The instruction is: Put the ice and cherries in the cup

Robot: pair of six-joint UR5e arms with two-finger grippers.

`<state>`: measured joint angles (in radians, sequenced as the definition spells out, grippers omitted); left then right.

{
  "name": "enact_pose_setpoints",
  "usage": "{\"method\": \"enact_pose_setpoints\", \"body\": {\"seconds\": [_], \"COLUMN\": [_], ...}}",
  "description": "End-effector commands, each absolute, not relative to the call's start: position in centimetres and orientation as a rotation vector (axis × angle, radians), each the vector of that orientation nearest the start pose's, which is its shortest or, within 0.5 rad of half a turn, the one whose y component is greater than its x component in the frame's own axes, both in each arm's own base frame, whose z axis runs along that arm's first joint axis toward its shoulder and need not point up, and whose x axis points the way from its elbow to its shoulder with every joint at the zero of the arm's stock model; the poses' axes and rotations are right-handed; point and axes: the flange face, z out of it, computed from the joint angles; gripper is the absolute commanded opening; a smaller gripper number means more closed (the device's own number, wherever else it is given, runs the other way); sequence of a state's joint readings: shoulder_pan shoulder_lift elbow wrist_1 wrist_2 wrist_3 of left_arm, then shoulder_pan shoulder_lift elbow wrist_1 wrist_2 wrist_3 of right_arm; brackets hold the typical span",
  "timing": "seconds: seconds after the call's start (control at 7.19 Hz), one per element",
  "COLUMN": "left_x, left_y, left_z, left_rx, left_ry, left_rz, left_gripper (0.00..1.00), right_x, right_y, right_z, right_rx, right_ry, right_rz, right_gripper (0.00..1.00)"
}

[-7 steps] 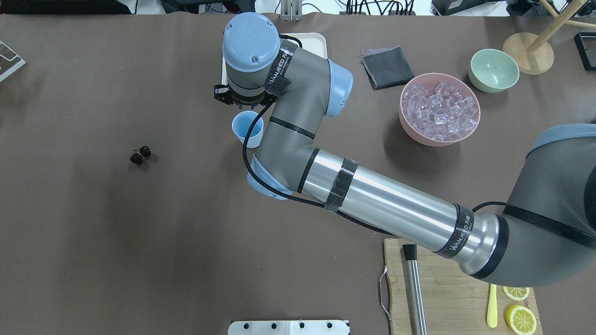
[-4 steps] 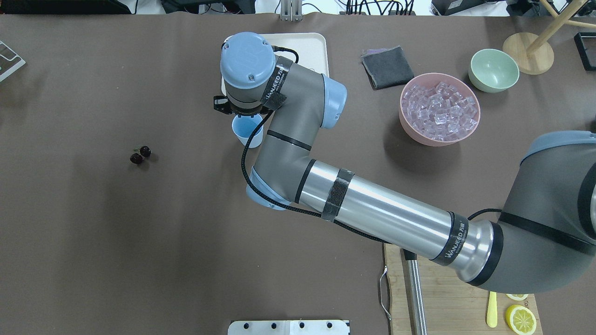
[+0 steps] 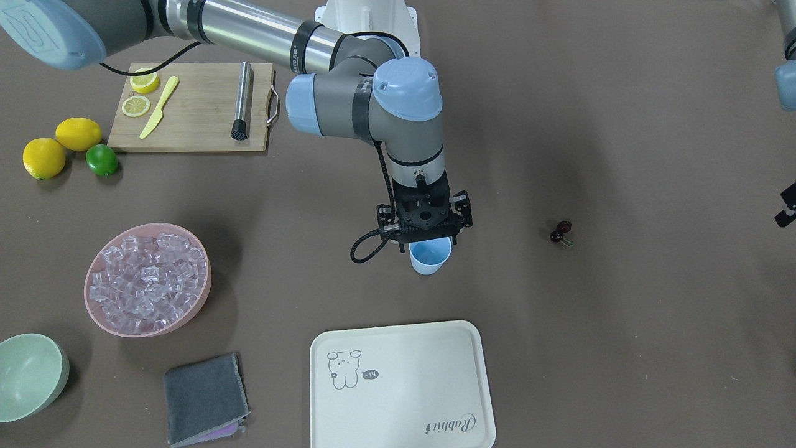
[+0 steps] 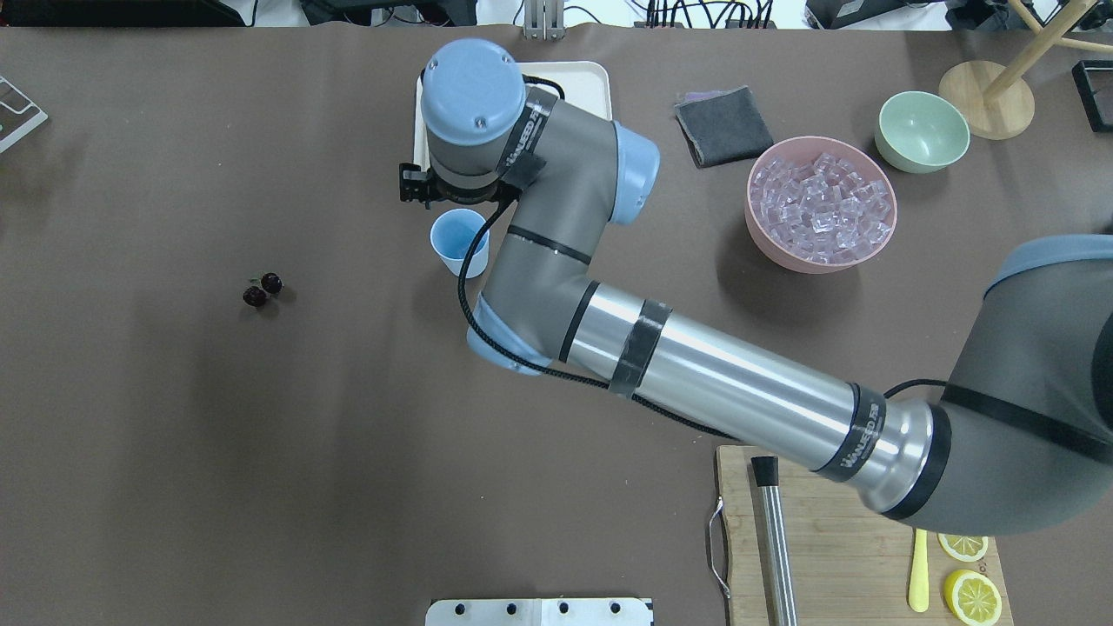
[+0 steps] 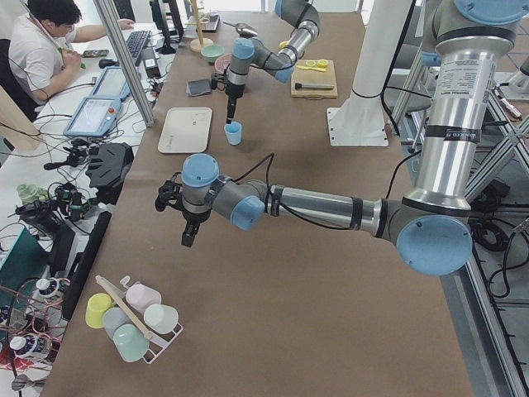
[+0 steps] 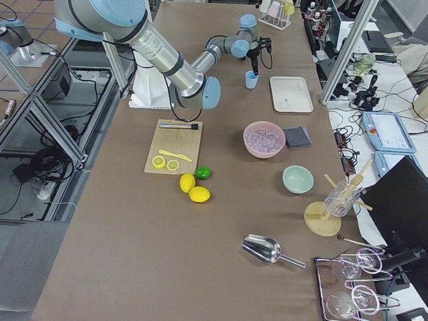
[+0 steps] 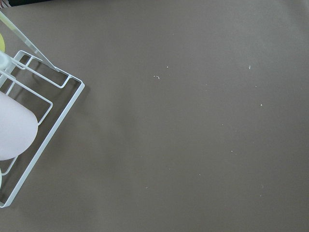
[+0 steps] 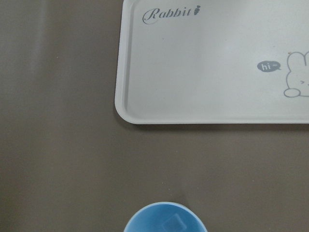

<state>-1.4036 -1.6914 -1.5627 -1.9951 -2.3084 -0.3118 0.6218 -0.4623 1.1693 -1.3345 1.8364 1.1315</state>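
Two dark cherries lie together on the brown tabletop, well apart from the light blue cup, toward the robot's left side. The cup stands upright on the tabletop, near the cream tray but not touching it.

The right hand hangs directly above the cup and points straight down. In the front view its black body covers the back part of the rim. Its fingers are spread. In the right wrist view a pale square shape lies on the floor of the cup, and it looks like one cube.

The ice fills the pink bowl, far from the cup on the robot's right side. A green bowl and a grey cloth are near it.

The left hand hangs over bare tabletop beside a wire rack with cups. Its state I cannot tell.
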Motion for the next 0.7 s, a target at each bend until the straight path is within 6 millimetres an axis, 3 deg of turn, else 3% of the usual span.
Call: {"method": "enact_pose_setpoints", "body": {"seconds": [0.0,0.14,0.28,0.42,0.56], "left_x": [2.9,2.9,3.0,3.0,3.0], "left_y": [-56.7,-56.8,-57.0,-57.0,-56.8], "left_z": [55.1,55.0,54.8,54.7,54.5], "left_rx": [0.328,0.33,0.332,0.333,0.335], "left_ry": [0.819,0.82,0.821,0.821,0.826], "left_rz": [0.064,0.062,0.061,0.061,0.063], "left_gripper": [0.97,0.97,0.97,0.97,0.97], "right_x": [-47.4,-42.9,-38.2,-33.6,-31.2], "right_y": [-62.0,-63.8,-66.5,-67.4,-67.8], "right_z": [7.7,12.4,19.2,26.8,30.8], "right_rx": [0.19,0.188,0.214,0.204,0.203], "right_ry": [-0.907,-0.864,-0.797,-0.754,-0.716], "right_rz": [-0.17,-0.17,-0.231,-0.288,-0.323], "right_gripper": [0.97,0.98,0.98,0.98,0.99]}}
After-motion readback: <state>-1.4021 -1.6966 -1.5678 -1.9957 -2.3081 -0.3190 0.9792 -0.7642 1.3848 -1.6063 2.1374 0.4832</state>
